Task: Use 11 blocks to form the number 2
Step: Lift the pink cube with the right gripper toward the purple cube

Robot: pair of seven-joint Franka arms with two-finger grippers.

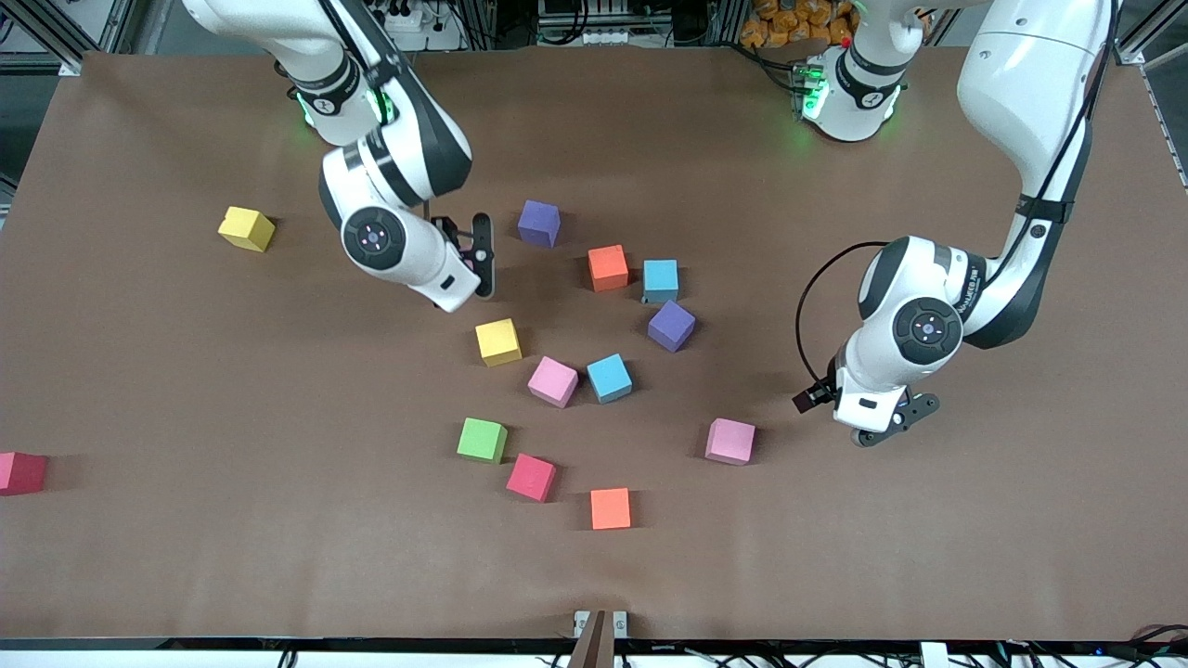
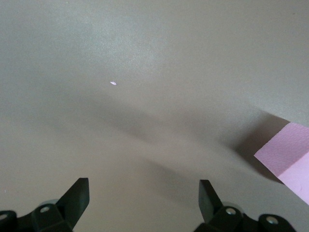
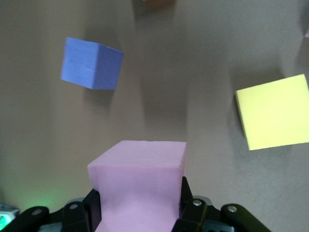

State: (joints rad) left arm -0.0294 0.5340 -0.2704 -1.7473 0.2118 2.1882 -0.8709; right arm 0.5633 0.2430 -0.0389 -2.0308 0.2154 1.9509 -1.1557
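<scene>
Pink foam-looking cube [image 3: 140, 183] sits clamped in the right gripper [image 3: 140, 210], jaws closed partway on two opposite side faces, top face showing. It hangs over bare table between the purple cube [image 1: 538, 223] and the yellow cube [image 1: 498, 341]; both show in the right wrist view too.

Left gripper [image 1: 891, 422] is wide open and empty, waiting low over bare table. 2nd pink cube [image 1: 730, 441] lies just beside it, toward the right arm's end.

Other cubes lie loose mid-table, no digit shape yet: orange [image 1: 608, 267] touching or nearly touching blue [image 1: 660, 280], 2nd purple [image 1: 670, 325], 3rd pink [image 1: 553, 381] beside 2nd blue [image 1: 609, 378], green [image 1: 482, 440], red [image 1: 531, 477], and 2nd orange [image 1: 610, 508] nearest the cam. Strays at the right arm's end: 2nd yellow [image 1: 246, 228], 2nd red [image 1: 20, 472].

Handling, my guess:
- Cubes prob. very light, matte, a bit soft, not fragile, not slippery.
- Grip flat opposite faces mid-height, jaws square to the sides.
- A corner grip would likely twist the cube.
- Light squeeze should be enough; they'd slide easily if nudged, so set down gently next to neighbours.
</scene>
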